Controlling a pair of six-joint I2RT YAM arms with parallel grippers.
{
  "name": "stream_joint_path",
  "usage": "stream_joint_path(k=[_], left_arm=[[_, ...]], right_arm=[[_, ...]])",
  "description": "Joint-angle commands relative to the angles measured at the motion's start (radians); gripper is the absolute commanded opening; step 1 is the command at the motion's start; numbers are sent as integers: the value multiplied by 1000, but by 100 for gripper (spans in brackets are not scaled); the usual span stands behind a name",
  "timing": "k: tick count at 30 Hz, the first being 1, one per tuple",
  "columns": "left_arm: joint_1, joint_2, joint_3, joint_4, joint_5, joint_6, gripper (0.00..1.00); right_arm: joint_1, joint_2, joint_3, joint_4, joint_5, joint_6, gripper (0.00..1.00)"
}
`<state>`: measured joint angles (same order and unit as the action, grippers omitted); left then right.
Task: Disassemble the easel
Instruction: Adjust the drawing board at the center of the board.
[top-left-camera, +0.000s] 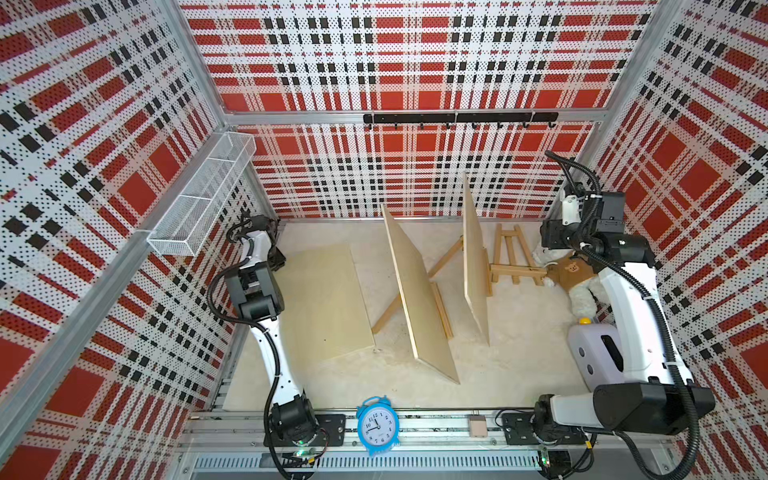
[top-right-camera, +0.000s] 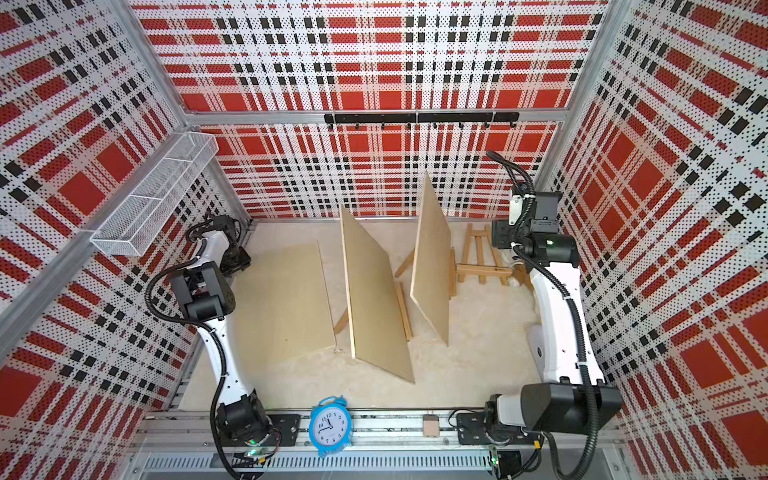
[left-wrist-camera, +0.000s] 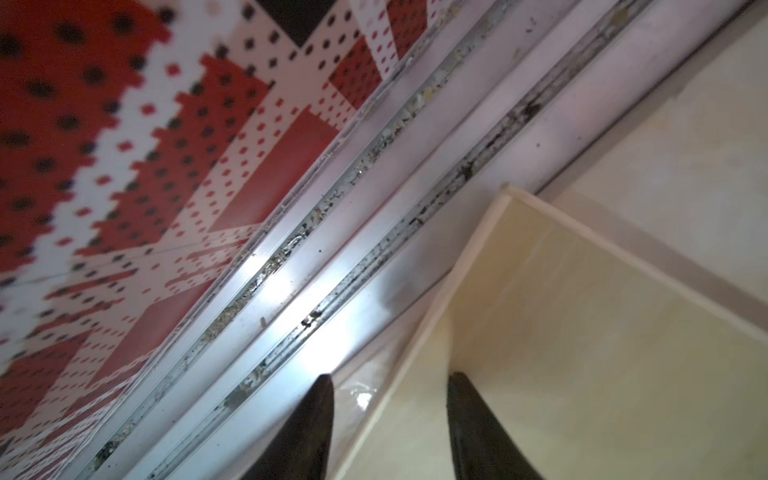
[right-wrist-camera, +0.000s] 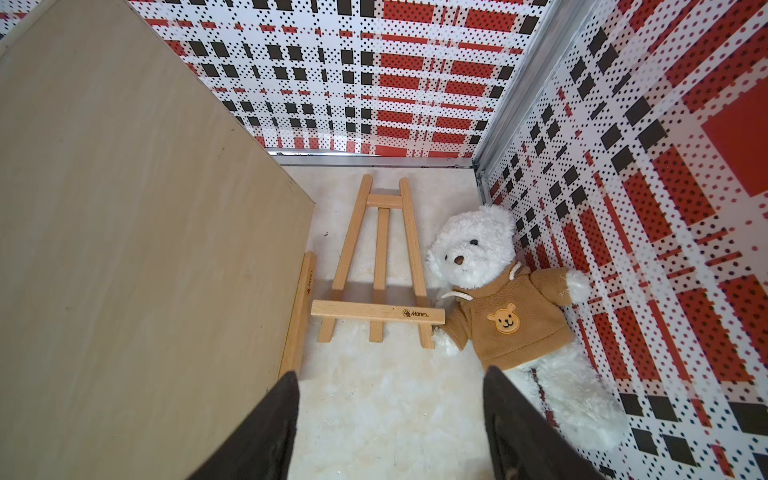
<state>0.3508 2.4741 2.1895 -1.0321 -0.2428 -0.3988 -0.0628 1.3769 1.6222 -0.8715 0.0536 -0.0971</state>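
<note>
Left tool (left-wrist-camera: 390, 376), jaws apart, straddles an edge of the flat board (top-left-camera: 324, 299) at the far-left corner of the desk (top-left-camera: 519, 365) (nothing clamped); best lifted straight up. Right tool (right-wrist-camera: 390, 372) spread, empty.

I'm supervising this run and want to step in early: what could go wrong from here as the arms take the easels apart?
The open right gripper hangs beside the leaning board; a sideways move could topple it. The teddy bear lies against the flat small easel, so a grasp there may snag plush. The open left gripper straddles an edge of the flat board; closing crookedly might drag it.
</note>
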Motion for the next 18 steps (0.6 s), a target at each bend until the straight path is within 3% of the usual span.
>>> stream_joint_path(k=[1, 18], left_arm=[[-2, 18, -24, -10, 33, 3, 48], [0, 102, -11, 30, 157, -69, 47]], right_arm=[[4, -22, 28, 33, -5, -4, 71], [3, -63, 52, 14, 21, 18, 72]])
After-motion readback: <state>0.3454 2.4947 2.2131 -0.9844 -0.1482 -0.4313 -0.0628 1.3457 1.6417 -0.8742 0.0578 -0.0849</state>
